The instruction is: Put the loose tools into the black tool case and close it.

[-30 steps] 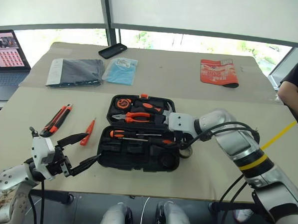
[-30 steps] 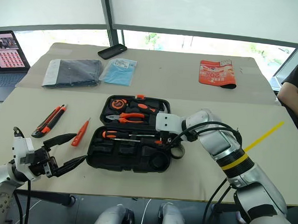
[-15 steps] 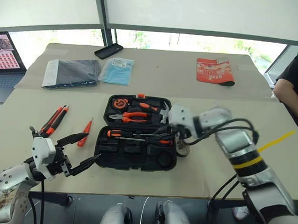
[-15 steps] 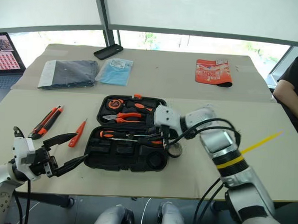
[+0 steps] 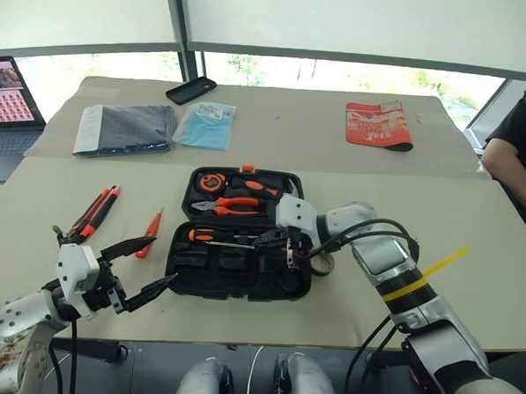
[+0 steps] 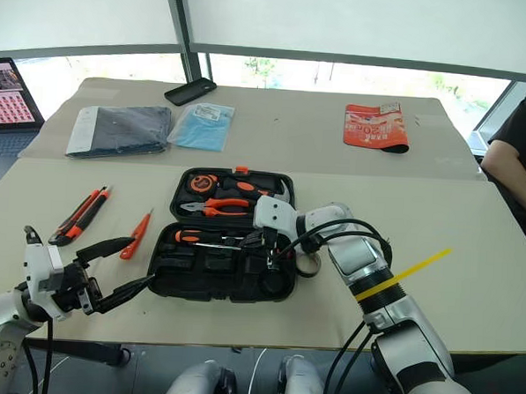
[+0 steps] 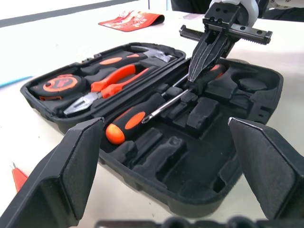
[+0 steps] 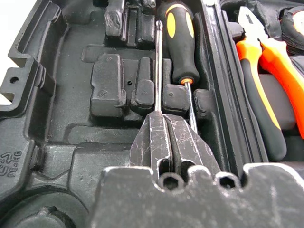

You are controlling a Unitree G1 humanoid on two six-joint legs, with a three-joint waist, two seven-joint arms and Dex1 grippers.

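At the lower left of the left eye view, the left pincer (image 5: 140, 270) hangs over the near edge of the counter (image 5: 474, 217) with its two fingers spread wide and nothing between them. Up and a little to the left of it, the knife (image 5: 94, 213) lies on the counter. The thin orange screwdriver (image 5: 152, 233) lies just to the right of the knife. Both are long things that lean from lower left to upper right, with their near ends toward this pincer. The left arm is the nearer one to them.

In the middle, the black case (image 5: 243, 236) lies open. The pliers (image 5: 232, 206) and tape measure (image 5: 214, 182) sit in its far half. Two screwdrivers (image 7: 137, 116) lie side by side in the near half, running left to right.

The right pincer (image 5: 278, 243) reaches in from the right, over the near half. Its fingers are pressed together, and their tips sit at the thin metal rod of one screwdriver. I cannot tell if they pinch it. The tape roll (image 5: 321, 263) sits on the counter, touching the case's right edge, under the right arm.
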